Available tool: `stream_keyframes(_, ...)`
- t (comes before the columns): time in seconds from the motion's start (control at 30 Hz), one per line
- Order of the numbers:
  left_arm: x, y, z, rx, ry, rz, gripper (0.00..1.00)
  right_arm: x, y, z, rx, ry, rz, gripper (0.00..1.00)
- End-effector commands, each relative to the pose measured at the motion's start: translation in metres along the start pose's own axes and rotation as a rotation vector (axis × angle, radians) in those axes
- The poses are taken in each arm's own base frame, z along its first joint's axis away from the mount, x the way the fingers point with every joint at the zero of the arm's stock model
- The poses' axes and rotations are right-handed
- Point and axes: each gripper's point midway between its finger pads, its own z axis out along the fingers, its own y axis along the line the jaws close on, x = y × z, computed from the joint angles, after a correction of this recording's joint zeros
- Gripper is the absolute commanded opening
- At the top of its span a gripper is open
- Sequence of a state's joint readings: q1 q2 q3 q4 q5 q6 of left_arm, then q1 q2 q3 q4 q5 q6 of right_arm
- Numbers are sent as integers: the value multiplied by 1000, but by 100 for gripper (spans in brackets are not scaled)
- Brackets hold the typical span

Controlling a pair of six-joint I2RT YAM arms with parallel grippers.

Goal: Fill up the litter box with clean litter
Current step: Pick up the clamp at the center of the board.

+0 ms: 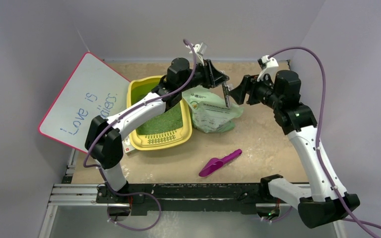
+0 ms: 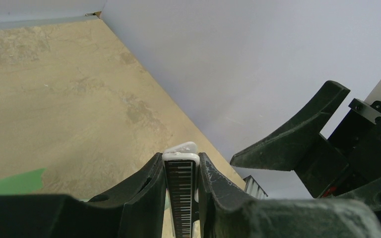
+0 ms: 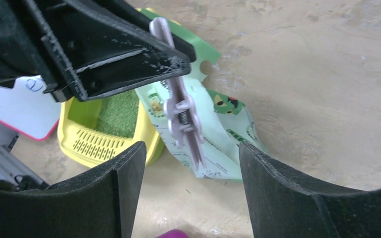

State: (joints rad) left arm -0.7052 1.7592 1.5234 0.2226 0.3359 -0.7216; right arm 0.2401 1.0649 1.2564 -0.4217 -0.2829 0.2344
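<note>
Robot lab test cell. Pale bare walls [image 1: 228, 25] box in a worn tan counter [image 1: 268, 134]; left arm [image 1: 139, 111] and right arm [image 1: 307, 144], trailing purple cables [image 1: 323, 94], stand on an aluminium rail frame [image 1: 74, 196] at the near edge.

The left arm [image 1: 139, 110] crosses above the litter box [image 1: 161, 142]. The left end effector [image 1: 222, 80] holds a box cutter just before the right end effector [image 1: 237, 92]. The surface [image 1: 268, 136] around the scoop [image 1: 220, 162] lies open.

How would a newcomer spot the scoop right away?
Start at the yellow litter box, left of centre, with the pale green bag at its right. Closer to the near edge than the bag, alone on bare tabletop, lies the scoop. Unlike both, it is slim and magenta.
</note>
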Motion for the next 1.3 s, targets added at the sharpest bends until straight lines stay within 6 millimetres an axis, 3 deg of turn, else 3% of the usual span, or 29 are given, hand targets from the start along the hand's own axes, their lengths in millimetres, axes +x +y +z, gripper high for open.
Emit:
stream_keyframes(0.0,-29,-34,-14,106,-65,27,0,1,19,1,-117,13,-8,69)
stream_keyframes(0.63,-27,-40,-13,158,-50,-5,0,-5,22,14,-154,-3,-30,41)
stream_keyframes(0.9,-25,-33,-10,130,-43,-19,0,-19,12,12,-93,-53,-76,44)
stream_keyframes(1.1,-24,-34,-8,136,-33,-20,0,-21,16,14,-119,-60,-98,38)
stream_keyframes(1.27,-22,-32,-7,133,-24,-20,0,-26,23,14,-156,-77,-105,43)
